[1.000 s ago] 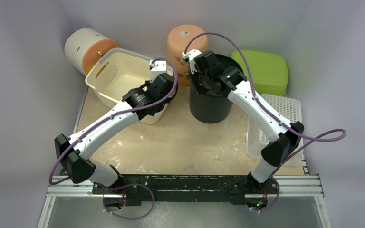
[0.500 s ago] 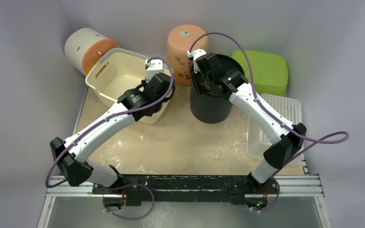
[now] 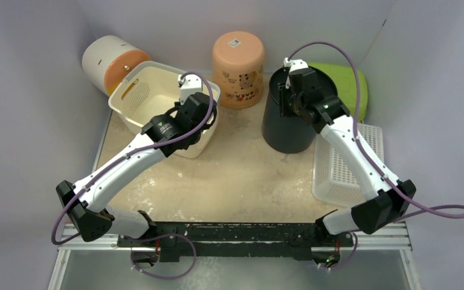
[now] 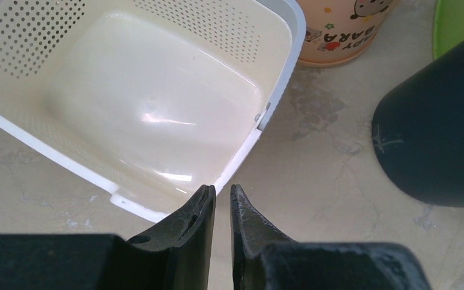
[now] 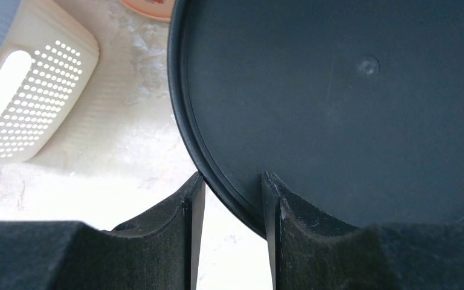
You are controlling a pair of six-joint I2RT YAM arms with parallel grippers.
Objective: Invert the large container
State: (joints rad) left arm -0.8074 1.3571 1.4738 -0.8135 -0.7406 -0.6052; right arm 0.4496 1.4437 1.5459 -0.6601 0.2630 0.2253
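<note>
Nearest to us on the right, a flat white plastic tray full of little holes (image 3: 350, 172) lies on the pale speckled table (image 3: 235, 181). A bit farther, on the left, sits a cream plastic basket (image 3: 148, 96). The left claw (image 4: 220, 190) hangs by the basket's near rim. Its two fingers are almost together, with nothing between them.

Across from it on the right stands the large black round container (image 3: 284, 130), open side up, just beside the tray. The right claw (image 5: 232, 181) is opening at its rim, one finger inside and one outside.

Farther back we see an upside-down orange plastic cup (image 3: 238, 60), a green plastic box (image 3: 347, 90), and, far left, a white and orange can on its side (image 3: 106, 60).
</note>
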